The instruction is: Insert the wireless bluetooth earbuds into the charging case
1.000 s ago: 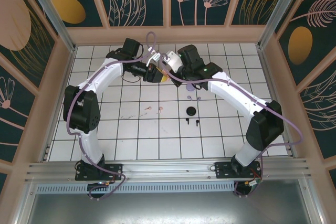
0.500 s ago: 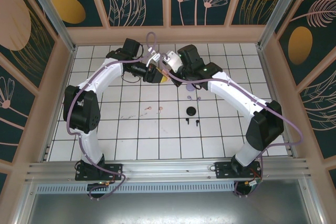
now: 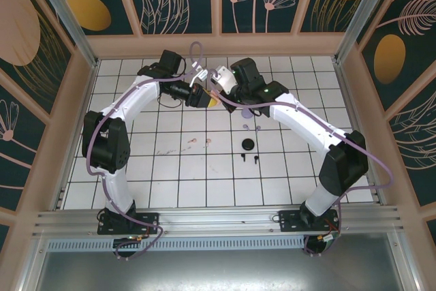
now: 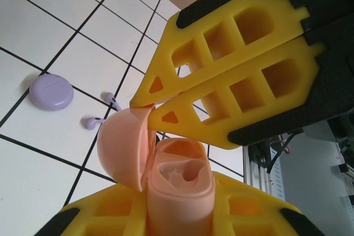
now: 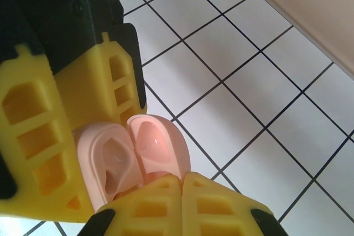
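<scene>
Gripping the pink charging case [image 4: 180,192] by its body, the left end effector [image 4: 177,214] holds it raised above the far middle of the tabletop [image 4: 66,53], its fingers closed against the case's sides. The lid [image 4: 124,147] is swung open to one side and the moulded inside of the case faces up. The right end effector [image 4: 145,110] meets it from the opposite side with its yellow fingers pressed together. Their tips touch the rim of the open lid, and I cannot tell whether anything is pinched between them. On the tabletop below lie the lavender earbuds [image 4: 90,122], two stemmed buds just beside the closed lavender case [image 4: 51,92]. In the overhead view the black case [image 3: 248,144] sits nearer the arm bases, with the black earbuds [image 3: 243,158] just in front of it. Two pinkish specks [image 3: 193,142], too small to identify, lie to its left.
</scene>
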Motion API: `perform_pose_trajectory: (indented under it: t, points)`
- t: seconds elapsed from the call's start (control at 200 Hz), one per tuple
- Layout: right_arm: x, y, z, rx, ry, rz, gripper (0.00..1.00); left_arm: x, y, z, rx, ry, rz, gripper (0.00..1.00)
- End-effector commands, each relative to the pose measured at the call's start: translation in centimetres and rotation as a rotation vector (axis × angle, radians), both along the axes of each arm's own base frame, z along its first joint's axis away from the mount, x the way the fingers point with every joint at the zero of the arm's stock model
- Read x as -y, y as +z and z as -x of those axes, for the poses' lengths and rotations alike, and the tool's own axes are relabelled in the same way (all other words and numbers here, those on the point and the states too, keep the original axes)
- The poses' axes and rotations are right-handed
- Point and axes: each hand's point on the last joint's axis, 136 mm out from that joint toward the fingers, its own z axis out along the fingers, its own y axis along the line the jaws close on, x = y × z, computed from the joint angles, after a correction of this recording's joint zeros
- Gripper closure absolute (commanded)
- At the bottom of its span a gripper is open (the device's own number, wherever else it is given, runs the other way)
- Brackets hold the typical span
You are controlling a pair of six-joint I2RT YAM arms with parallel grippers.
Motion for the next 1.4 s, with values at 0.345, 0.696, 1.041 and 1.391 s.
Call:
perform_pose_trajectory:
  t: [0.345, 0.696, 1.041, 1.391]
  points:
    - [1.7, 5.5, -1.0, 0.028, -0.090, -0.164, 0.68, -0.7, 1.8, -0.4, 0.086, 0.076, 0.062, 1.00]
    - [5.0, 8.1, 3.6, -0.035, -0.157, -0.419, 0.59, -3.1, 4.6, -1.2, 0.225, 0.303, 0.097, 1.00]
    - [5.6, -0.5, 4.7, -0.342, -0.474, -0.514, 0.58, -6.3, 6.8, -2.5, 0.413, 0.589, 0.113, 1.00]
    - [0.2, -7.1, 5.9, -0.646, -0.747, -0.503, 0.58, -11.7, 10.7, -1.5, 0.703, 0.939, 0.331, 1.00]
